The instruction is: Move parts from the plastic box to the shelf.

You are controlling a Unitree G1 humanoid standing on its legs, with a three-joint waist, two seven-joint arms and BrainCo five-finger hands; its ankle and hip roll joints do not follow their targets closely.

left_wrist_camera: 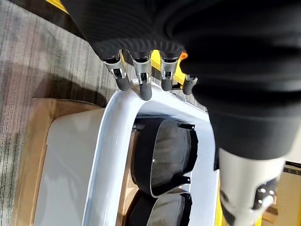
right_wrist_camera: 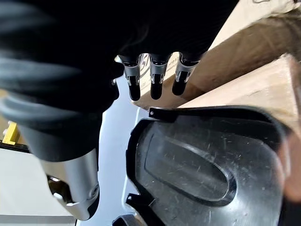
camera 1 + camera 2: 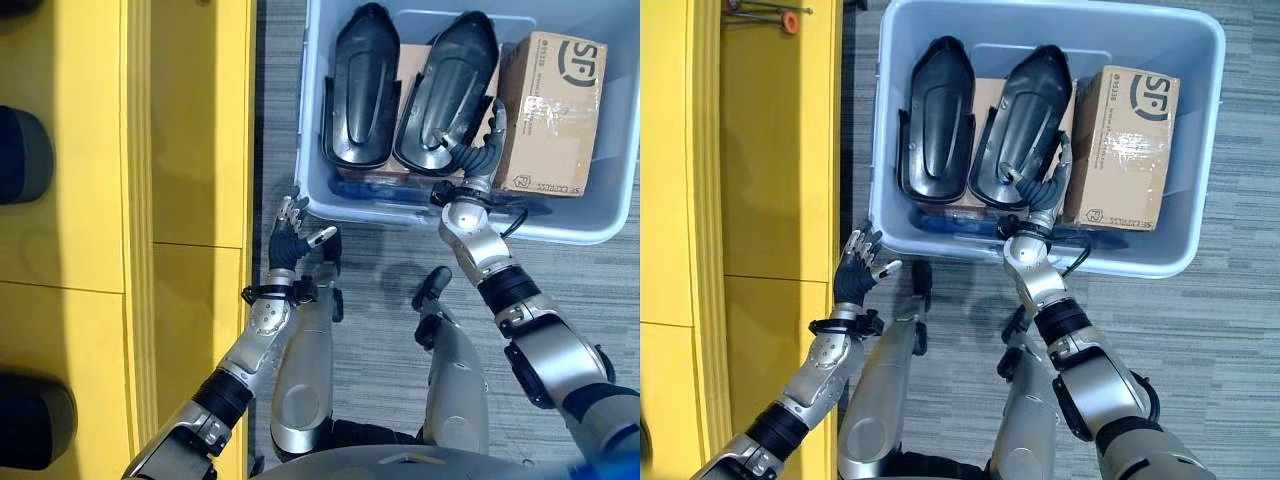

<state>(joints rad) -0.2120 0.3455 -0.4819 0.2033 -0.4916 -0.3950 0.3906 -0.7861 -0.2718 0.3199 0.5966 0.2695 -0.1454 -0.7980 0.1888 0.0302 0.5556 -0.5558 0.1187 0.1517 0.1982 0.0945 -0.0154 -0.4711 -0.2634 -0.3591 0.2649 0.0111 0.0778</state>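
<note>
Black parts (image 3: 362, 85) in plastic box (image 3: 600, 220).

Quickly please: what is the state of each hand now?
Left hand: open, holding nothing, beside the plastic box.
Right hand: open, fingers at the right black part.

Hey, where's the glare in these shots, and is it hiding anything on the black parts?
Left wrist view: a broad pale sheen washes over the left part. Right wrist view: a softer sheen on the right part, its scratches plain to see. Left eye view: thin highlights along both parts' ridges, and tape on the carton gleams.
</note>
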